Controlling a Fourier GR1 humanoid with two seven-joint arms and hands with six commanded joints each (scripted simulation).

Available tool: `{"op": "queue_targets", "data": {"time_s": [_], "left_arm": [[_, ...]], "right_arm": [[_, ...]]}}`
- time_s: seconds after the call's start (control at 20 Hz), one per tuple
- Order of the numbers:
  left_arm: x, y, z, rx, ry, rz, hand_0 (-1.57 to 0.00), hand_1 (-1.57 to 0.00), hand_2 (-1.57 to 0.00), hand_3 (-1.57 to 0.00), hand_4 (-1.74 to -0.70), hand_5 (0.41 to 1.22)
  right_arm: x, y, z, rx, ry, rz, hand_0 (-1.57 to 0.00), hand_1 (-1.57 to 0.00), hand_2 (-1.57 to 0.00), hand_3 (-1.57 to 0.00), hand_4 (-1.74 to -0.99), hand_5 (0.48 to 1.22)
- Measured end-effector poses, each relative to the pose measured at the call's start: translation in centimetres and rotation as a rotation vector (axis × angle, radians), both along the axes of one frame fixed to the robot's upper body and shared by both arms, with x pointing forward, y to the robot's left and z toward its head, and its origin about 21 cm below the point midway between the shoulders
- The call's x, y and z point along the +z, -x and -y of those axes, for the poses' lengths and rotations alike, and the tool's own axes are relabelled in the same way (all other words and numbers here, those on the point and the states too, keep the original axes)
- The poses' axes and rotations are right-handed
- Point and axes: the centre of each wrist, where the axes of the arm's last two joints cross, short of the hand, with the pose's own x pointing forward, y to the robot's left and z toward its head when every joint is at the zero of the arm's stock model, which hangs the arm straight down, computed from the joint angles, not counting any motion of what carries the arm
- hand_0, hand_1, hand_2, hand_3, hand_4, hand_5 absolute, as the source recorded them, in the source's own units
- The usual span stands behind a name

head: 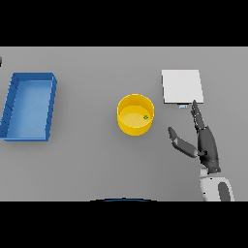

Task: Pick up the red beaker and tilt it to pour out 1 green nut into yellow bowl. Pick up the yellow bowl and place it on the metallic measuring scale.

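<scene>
The right hand [206, 143], fingers straight and thumb spread, hovers right of the yellow bowl [135, 115] holding a green nut [146, 116] and in front of the scale [181, 86]

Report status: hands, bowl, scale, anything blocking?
Right hand open, right of yellow bowl and in front of scale, holding nothing. Left hand barely in view. Green nut in bowl; bowl not on scale. No red beaker visible. Path bowl-to-scale clear.
</scene>
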Motion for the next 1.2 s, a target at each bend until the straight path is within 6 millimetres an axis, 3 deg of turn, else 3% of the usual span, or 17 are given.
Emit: {"op": "queue_targets", "data": {"time_s": [0.25, 0.4, 0.6, 0.75, 0.85, 0.9, 0.95, 1.0, 1.05, 1.1, 1.2], "left_arm": [[-5.8, 4.6, -1.6, 0.169, 0.157, -0.026, -1.57, -1.57, -1.57, -1.45, -1.74, 1.221], [-8.3, 7.1, -1.8, 0.199, 0.204, -0.045, -1.57, -1.57, -1.57, -1.45, -1.74, 1.221], [-11.2, 8.9, -1.7, 0.242, 0.257, -0.079, -1.57, -1.57, -1.57, -1.51, -1.74, 1.221], [-13.0, 9.4, -1.8, 0.275, 0.269, -0.103, -1.57, -1.57, -1.57, -1.54, -1.74, 1.117], [-13.6, 9.9, -2.0, 0.285, 0.274, -0.115, -1.57, -1.57, -1.57, -1.55, -1.74, 0.967], [-14.0, 10.1, -2.3, 0.291, 0.258, -0.132, -1.57, -1.57, -1.57, -1.55, -1.67, 0.908], [-13.9, 10.0, -2.1, 0.274, 0.241, -0.147, -1.57, -1.57, -1.57, -1.5, -1.53, 0.865], [-13.7, 10.3, -2.3, 0.26, 0.225, -0.174, -1.56, -1.45, -1.43, -1.36, -1.37, 0.83], [-13.8, 10.4, -1.6, 0.218, 0.23, -0.211, -1.46, -1.18, -1.19, -1.13, -1.23, 0.803], [-13.2, 10.4, -1.7, 0.197, 0.244, -0.246, -1.17, -0.94, -0.96, -0.9, -1.12, 0.778], [-12.8, 10.8, -2.2, 0.167, 0.24, -0.336, -0.75, -0.6, -0.61, -0.58, -0.97, 0.74]], "right_arm": [[0.1, 0.1, 0.4, 0.009, 0.031, 0.0, 0.0, 0.0, 0.0, 0.0, -1.206, 0.657], [0.1, 0.2, 0.1, 0.014, 0.036, 0.015, 0.0, 0.0, 0.0, 0.0, -1.217, 0.664], [0.2, 0.2, -0.2, 0.02, 0.024, 0.008, 0.0, 0.0, 0.0, 0.0, -1.217, 0.666], [0.0, 0.5, -0.2, 0.021, 0.031, 0.012, 0.0, 0.0, 0.0, 0.0, -1.207, 0.665], [0.1, 0.4, 0.4, 0.01, 0.038, 0.002, 0.0, 0.0, 0.0, 0.0, -1.205, 0.664], [0.1, 0.3, 0.2, 0.012, 0.027, 0.013, 0.0, 0.0, 0.0, 0.0, -1.202, 0.667], [0.0, 0.3, 0.0, 0.022, 0.032, 0.024, 0.0, 0.0, 0.0, 0.0, -1.197, 0.664], [-0.4, 0.7, 0.3, 0.017, 0.036, 0.015, 0.0, 0.0, 0.0, 0.0, -1.192, 0.663], [-0.2, 0.6, 0.3, 0.017, 0.027, 0.018, 0.0, 0.0, 0.0, 0.0, -1.188, 0.663], [-0.1, 0.3, 0.1, 0.016, 0.02, 0.011, 0.0, 0.0, 0.0, 0.0, -1.187, 0.664], [-0.4, 0.9, 0.2, 0.016, 0.026, 0.022, 0.0, 0.0, 0.0, 0.0, -1.181, 0.665]]}}
